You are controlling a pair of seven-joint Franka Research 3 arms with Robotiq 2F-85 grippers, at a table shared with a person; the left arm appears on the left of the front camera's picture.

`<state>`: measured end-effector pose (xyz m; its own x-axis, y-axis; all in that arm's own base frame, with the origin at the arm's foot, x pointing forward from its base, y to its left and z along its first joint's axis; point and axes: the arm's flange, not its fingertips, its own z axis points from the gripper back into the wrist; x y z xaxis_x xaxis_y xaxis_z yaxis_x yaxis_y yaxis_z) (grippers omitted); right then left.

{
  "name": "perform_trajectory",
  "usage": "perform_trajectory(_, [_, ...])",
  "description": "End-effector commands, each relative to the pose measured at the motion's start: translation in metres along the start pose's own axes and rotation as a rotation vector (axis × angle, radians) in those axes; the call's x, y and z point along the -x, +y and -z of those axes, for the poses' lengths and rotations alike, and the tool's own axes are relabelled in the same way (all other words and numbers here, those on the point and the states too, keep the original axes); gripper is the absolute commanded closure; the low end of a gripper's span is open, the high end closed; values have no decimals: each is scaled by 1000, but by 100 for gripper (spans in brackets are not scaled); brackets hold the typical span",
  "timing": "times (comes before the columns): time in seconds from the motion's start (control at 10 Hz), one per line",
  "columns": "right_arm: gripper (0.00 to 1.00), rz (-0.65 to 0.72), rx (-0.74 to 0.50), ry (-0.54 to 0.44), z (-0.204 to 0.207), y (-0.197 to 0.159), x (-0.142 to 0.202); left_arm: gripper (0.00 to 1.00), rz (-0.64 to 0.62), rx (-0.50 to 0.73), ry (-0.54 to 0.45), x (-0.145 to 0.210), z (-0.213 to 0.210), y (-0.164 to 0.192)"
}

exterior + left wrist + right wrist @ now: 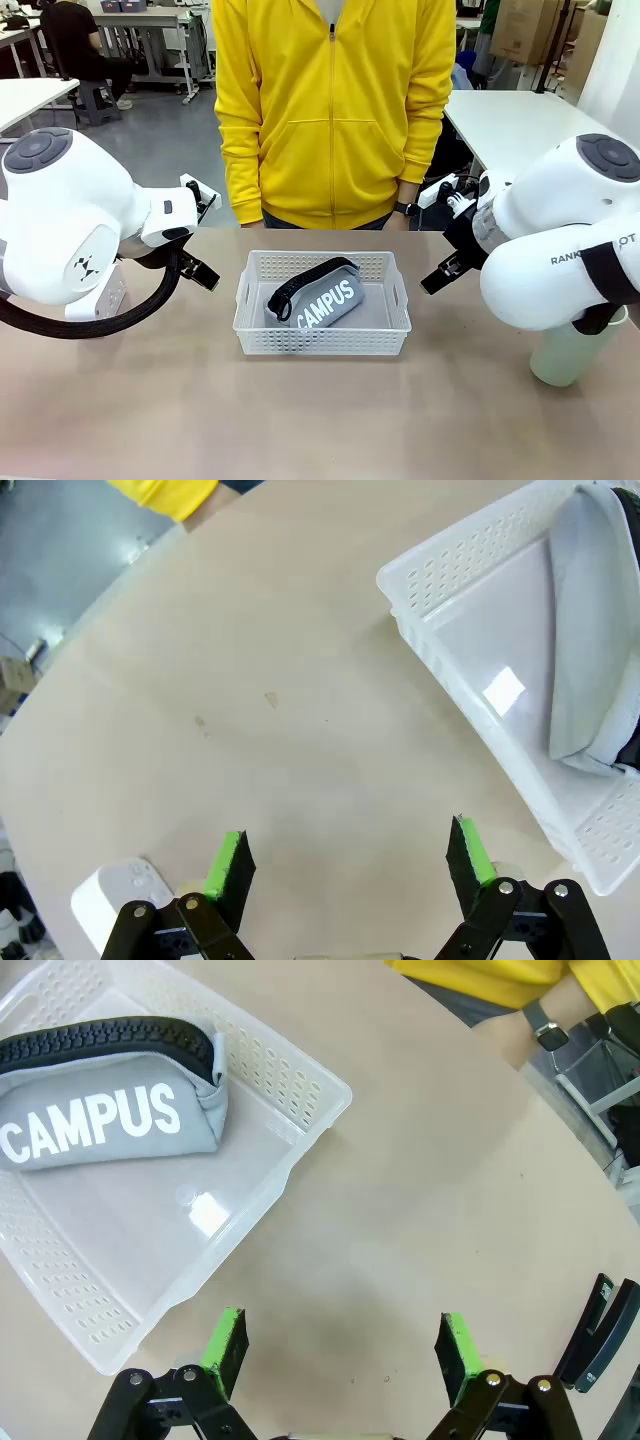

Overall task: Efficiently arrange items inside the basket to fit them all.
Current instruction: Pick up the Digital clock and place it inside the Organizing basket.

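The white lattice basket (322, 338) stands mid-table. In it the grey "CAMPUS" pouch (328, 298) lies slantwise, black strap on top; it also appears in the basket (285, 1070) as pouch (110, 1120) and at the edge (585, 630). My left gripper (348, 855) hangs open over bare table left of the basket (470, 695), a small white box (115, 900) beside its left finger. My right gripper (340, 1345) is open above the table just off the basket's corner. A black stapler (600, 1335) lies by its right finger. The pale green cup (570, 350) stands partly behind my right arm.
A person in a yellow hoodie (330, 100) stands at the far edge, hands down, a watch (405, 208) on one wrist. The white box (100, 298) sits under my left arm. Bare tabletop stretches in front of the basket.
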<state>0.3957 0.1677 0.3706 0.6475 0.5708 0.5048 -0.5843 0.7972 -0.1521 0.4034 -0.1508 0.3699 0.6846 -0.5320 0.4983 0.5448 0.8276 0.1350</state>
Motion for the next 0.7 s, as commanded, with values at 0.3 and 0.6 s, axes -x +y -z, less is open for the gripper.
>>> perform_trajectory(0.3, [0, 1, 0, 0, 0, 0, 0, 0, 1, 0, 0, 0, 0, 0])
perform_trajectory(0.6, [0, 0, 0, 0, 0, 0, 0, 0, 1, 0, 0, 0, 0, 0])
